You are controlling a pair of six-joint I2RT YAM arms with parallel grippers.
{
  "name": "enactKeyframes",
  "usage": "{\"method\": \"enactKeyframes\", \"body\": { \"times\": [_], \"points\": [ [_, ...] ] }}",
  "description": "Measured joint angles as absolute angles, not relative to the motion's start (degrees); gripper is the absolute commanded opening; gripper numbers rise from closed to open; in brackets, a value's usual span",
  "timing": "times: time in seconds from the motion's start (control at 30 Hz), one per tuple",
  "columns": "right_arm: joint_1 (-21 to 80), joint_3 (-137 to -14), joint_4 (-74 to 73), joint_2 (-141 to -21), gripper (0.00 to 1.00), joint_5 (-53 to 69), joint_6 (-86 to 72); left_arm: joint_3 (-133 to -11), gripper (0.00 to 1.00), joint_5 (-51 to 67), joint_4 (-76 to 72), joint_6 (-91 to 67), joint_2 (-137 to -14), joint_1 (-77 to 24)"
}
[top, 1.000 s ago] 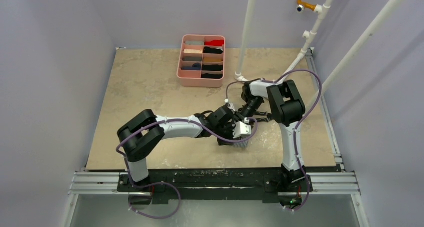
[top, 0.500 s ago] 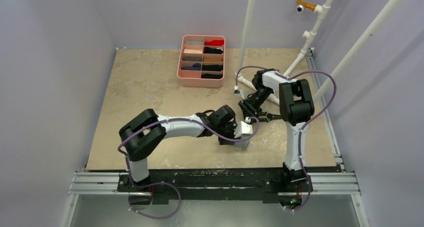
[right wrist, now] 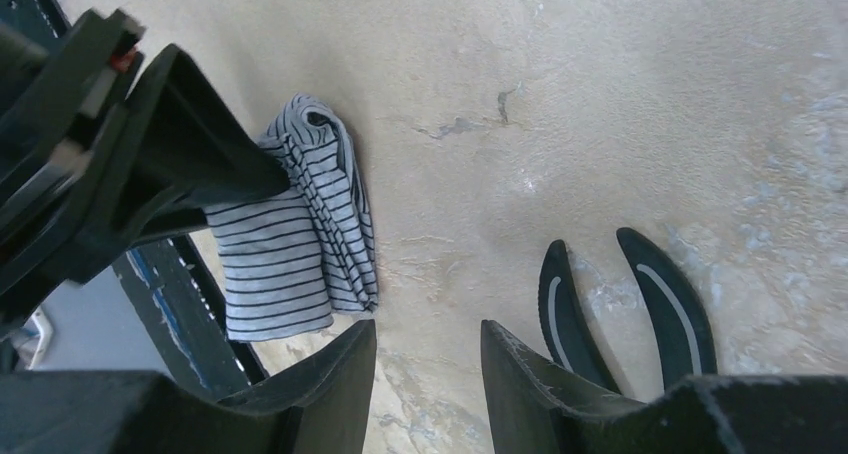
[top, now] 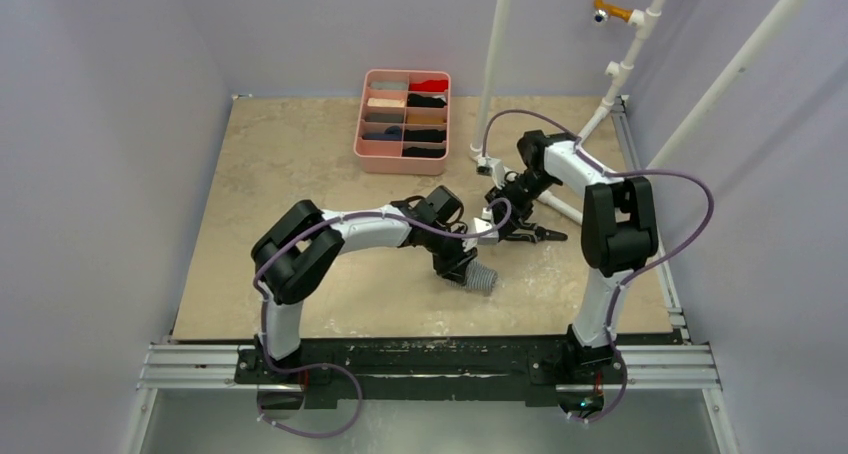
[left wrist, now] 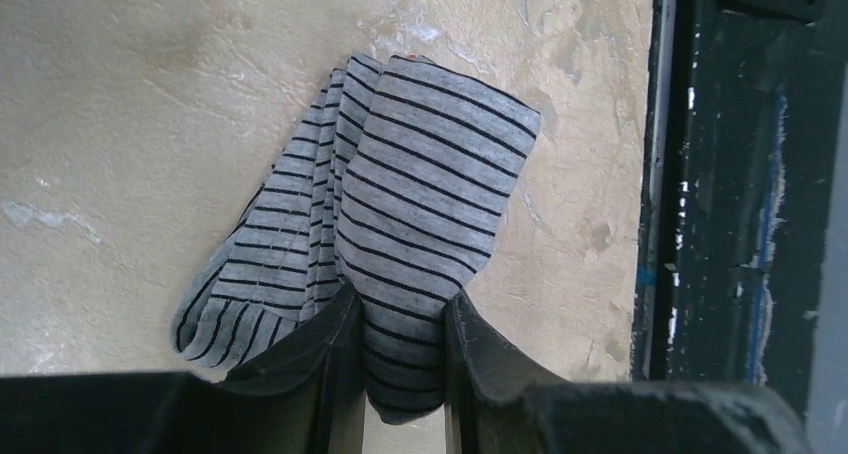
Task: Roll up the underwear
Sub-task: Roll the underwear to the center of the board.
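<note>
The left pincer [left wrist: 400, 309] is clamped tight on the rolled grey striped underwear [left wrist: 430, 164], which rests on the worktop [top: 300, 174] near its front edge (a looser fold alongside). The right pincer [right wrist: 425, 359] hangs partly open, empty, beside the black pliers handles [right wrist: 625, 304].

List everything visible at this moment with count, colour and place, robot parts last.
striped underwear: one, grey with dark stripes, partly rolled, on the table near its front edge
pliers: one, black handles, on the table beside the right gripper
tray: one, pink, far middle of table
rolled garments: several, grey, red, black, tan, in the tray's compartments
table: one, tan
pipes: several, white, back right
left gripper: one, black, shut on the striped underwear
right gripper: one, black, open over bare table
</note>
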State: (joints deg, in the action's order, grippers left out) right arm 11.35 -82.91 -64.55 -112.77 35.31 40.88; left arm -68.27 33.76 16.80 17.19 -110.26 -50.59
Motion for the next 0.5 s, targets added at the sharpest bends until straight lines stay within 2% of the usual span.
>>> {"method": "enactKeyframes", "body": {
  "times": [0.5],
  "points": [
    [9.67, -73.69, -51.16, -98.02, 0.43, 35.16, 33.71, -79.75, 0.00, 51.75, 30.00, 10.96, -121.30, -41.45]
  ]
}}
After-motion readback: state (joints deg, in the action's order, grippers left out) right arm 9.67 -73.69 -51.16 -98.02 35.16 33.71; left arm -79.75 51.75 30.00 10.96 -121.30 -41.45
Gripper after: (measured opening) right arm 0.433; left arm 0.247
